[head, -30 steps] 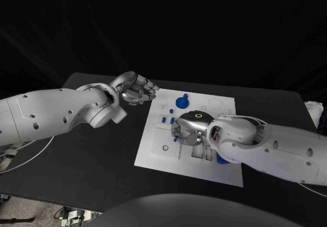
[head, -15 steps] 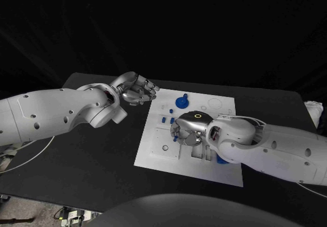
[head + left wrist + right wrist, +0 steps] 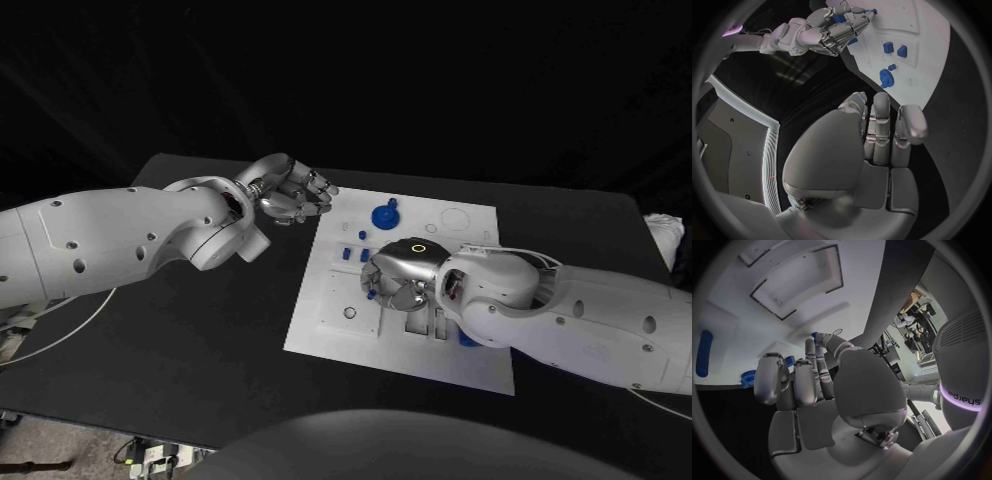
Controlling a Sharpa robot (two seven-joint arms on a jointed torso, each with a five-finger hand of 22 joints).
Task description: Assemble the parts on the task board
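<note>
The right robot hand [image 3: 398,275] is working low over the middle of the task board [image 3: 335,330], palm down, its fingers [image 3: 811,377] curled toward the board's recessed slots, and a small blue part [image 3: 371,294] is peeking out at its fingertips; whether it is actually pinching that piece or only touching it I cannot tell, since the knuckles are covering the contact. To do this step well, the hand should probably be keeping the piece square to its slot and pressing straight down, not sideways (a tilted part would likely jam against the slot edge), while staying off the two square blue parts [image 3: 355,254] sitting just beside it on the board. A round blue part [image 3: 384,215] is lying near the board's far edge, and another blue piece [image 3: 470,340] is showing beside the right forearm. The left robot hand [image 3: 293,190] is hovering off the board's far left corner over the black desk [image 3: 173,340], fingers curled inward on nothing, wrist bent so the palm is facing the board, seemingly waiting clear of the work.
</note>
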